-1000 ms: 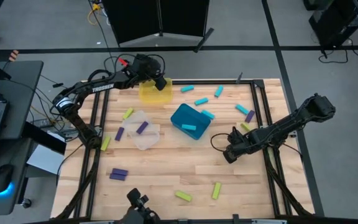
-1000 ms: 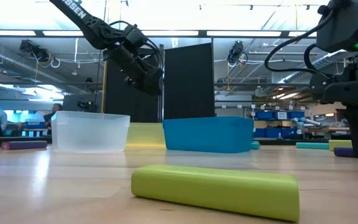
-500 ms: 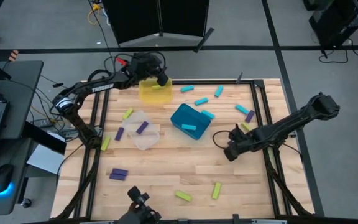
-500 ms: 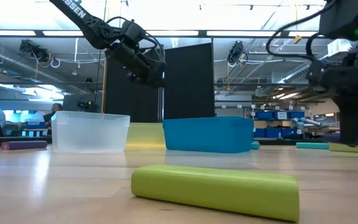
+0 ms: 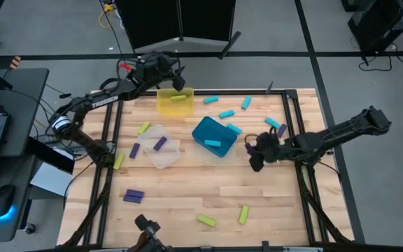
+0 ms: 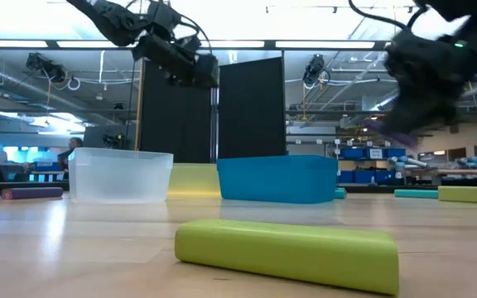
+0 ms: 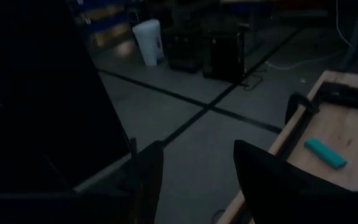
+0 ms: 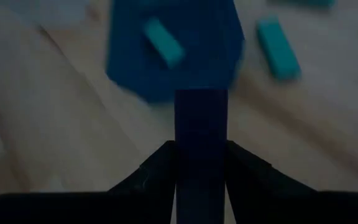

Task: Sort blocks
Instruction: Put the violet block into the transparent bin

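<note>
Blocks lie scattered over the bench [image 5: 187,196]: the right claw [image 5: 257,148], which was low at the bench's right side a second ago, has lifted and swung towards the teal bin [image 5: 213,136], clamped on a purple block [image 8: 201,134], so that block is probably headed for the clear bin [image 5: 161,148] where another purple one lies. The left claw [image 5: 175,82] has drawn back from the yellow bin [image 5: 174,102], fingers spread and empty. Only the right wrist view shows the held block clearly; from overhead the claw hides part of it.

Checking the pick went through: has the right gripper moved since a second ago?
Yes. The right gripper, shut on a purple block, has moved up-picture, nearer the teal bin.
</note>
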Action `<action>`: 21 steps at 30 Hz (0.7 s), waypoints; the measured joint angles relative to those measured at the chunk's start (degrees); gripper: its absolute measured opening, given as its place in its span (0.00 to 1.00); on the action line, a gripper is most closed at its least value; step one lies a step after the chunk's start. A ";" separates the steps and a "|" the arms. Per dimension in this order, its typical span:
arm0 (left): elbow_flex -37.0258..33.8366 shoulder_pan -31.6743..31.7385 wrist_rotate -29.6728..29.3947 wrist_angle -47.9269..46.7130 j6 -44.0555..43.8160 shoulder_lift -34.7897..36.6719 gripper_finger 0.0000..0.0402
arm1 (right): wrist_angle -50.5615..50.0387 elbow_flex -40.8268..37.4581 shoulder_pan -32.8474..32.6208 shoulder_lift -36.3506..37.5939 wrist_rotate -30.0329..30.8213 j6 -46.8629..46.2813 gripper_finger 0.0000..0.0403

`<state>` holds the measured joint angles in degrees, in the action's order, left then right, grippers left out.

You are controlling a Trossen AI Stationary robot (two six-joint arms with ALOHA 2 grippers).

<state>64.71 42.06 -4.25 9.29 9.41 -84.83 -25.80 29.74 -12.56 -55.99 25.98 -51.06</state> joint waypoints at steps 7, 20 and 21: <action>0.00 0.00 0.00 0.06 0.92 7.36 0.51 | 22.48 0.04 11.27 -2.62 -6.22 22.39 0.31; -2.86 -0.57 0.57 -12.14 -2.51 25.64 0.51 | 45.97 7.29 23.80 -20.26 -29.04 36.85 0.31; -3.63 -0.57 0.55 -12.19 -2.86 26.81 0.51 | 46.20 8.94 23.99 -21.96 -30.10 37.92 0.31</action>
<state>61.08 41.50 -3.70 -2.90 6.54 -58.02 20.40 38.68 11.42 -77.94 -4.12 -13.13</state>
